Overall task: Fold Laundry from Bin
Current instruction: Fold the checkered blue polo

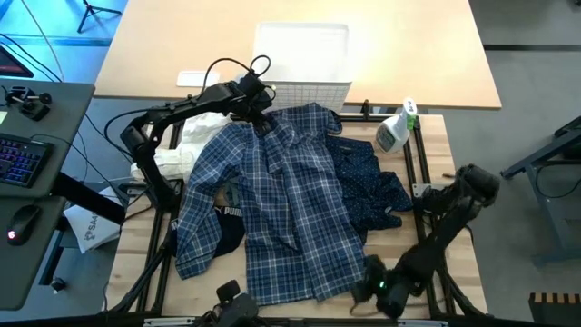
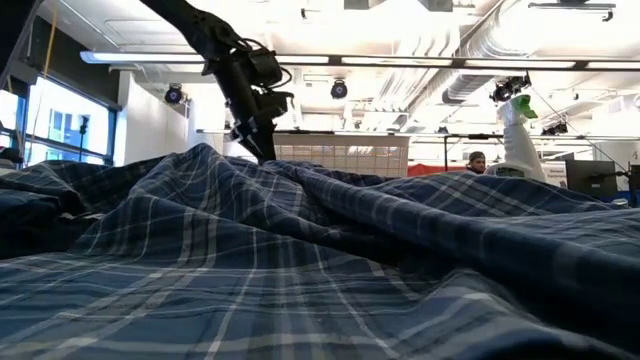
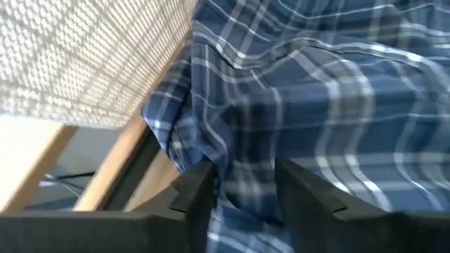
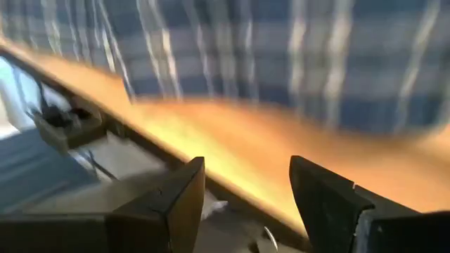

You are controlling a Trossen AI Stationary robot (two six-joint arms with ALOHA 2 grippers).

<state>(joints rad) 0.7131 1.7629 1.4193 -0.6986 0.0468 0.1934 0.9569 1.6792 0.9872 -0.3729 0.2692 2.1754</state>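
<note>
High view: plaid shirt (image 1: 272, 204) is lying spread mid-table, bin (image 1: 302, 62) at twelve o'clock. Left gripper (image 1: 258, 116) is gaping over the collar, cloth between its jaws (grip doubtful); right gripper (image 1: 374, 283), five o'clock, open and empty. Spreading stage; folding needs fresh grips.

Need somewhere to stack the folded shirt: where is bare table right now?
Bare wood shows right of the spray bottle and down the table's right edge, beside the right gripper. A narrow strip runs along the left edge. The middle is crowded: plaid shirt, dotted trousers, white cloth, with the left gripper by the bin.
</note>
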